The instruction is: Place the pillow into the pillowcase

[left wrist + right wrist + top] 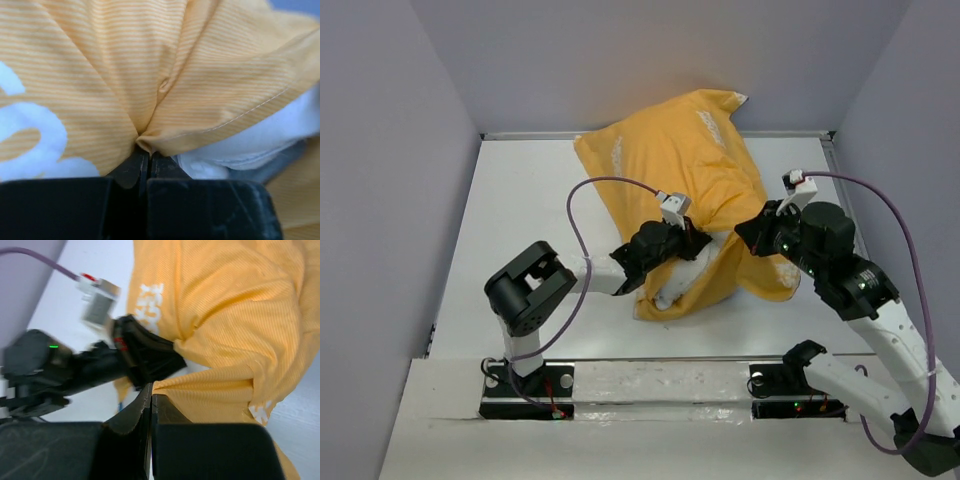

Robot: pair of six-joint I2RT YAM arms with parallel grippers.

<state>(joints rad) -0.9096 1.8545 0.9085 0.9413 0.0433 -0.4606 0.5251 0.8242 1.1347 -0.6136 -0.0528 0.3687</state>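
The orange-yellow pillowcase (670, 160) lies bulging across the middle of the table, its closed end raised against the back wall. The white pillow (682, 278) shows at its near, open end, mostly inside the sack. My left gripper (698, 240) is shut on a bunched fold of the pillowcase (125, 65) at the opening's hem, with the pillow (270, 135) just to its right. My right gripper (745, 232) is shut on the hem of the pillowcase (225, 315) a short way to the right. The two grippers nearly face each other.
Grey walls (400, 200) close in the white table (520, 220) on the left, back and right. Purple cables (582, 200) loop over both arms. The arm bases (520, 395) sit on the near rail.
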